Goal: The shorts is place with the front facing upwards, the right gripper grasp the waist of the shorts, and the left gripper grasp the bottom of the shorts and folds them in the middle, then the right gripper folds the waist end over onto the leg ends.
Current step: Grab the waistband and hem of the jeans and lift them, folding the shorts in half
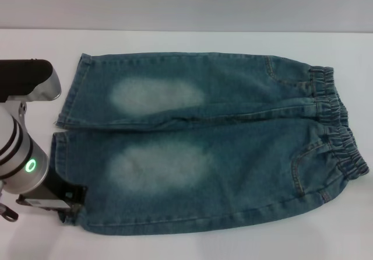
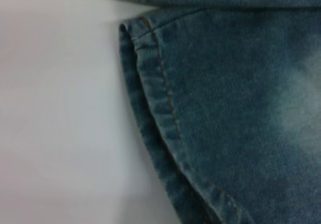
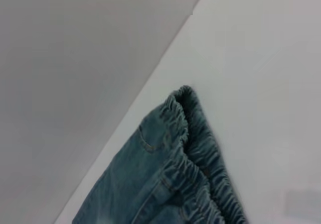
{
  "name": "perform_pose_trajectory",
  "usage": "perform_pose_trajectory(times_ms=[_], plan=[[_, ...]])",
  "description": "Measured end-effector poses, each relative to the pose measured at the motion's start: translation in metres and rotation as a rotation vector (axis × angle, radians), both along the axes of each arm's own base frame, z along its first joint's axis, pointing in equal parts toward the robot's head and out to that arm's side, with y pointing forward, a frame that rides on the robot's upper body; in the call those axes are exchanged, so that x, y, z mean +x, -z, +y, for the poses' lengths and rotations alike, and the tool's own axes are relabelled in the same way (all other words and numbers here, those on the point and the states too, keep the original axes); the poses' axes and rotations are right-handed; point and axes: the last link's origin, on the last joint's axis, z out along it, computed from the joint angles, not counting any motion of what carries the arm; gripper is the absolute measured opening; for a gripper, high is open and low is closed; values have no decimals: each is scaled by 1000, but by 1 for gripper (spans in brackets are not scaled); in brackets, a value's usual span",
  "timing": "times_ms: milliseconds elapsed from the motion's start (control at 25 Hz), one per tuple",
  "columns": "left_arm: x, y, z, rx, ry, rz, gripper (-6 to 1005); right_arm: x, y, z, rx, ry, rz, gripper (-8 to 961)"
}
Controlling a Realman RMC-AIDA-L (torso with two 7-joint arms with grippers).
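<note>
Shorts point(image 1: 204, 143) lying flat on white table point(image 1: 175, 38), waistband point(image 1: 338, 126) toward robot's right. Left gripper point(image 1: 67, 204) sitting at near leg hem point(image 2: 160, 108) — finger state unclear. Right gripper not showing. Advising: be pinching both layers squarely at hem before folding.

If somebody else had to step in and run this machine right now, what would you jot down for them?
Left end effector: down at the near leg's hem, on the shorts' near corner; can't tell whether the grip is open or closed.
Right end effector: not in the head view; its camera looks down on the waistband.
Shorts: flat on the white table, front up, hems toward the robot's left, waistband toward its right.
Done: nothing folded.
Left: grasp waist and hems, fold in the middle, then fold waist onto hems.
</note>
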Motion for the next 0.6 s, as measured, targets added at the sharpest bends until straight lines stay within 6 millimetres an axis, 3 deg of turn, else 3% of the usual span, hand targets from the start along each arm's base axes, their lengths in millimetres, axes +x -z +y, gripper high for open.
perform_pose_trajectory(times_ms=[600], plan=[[13, -4, 7, 6, 48, 0, 19, 4, 19, 12, -7, -13, -19, 795]])
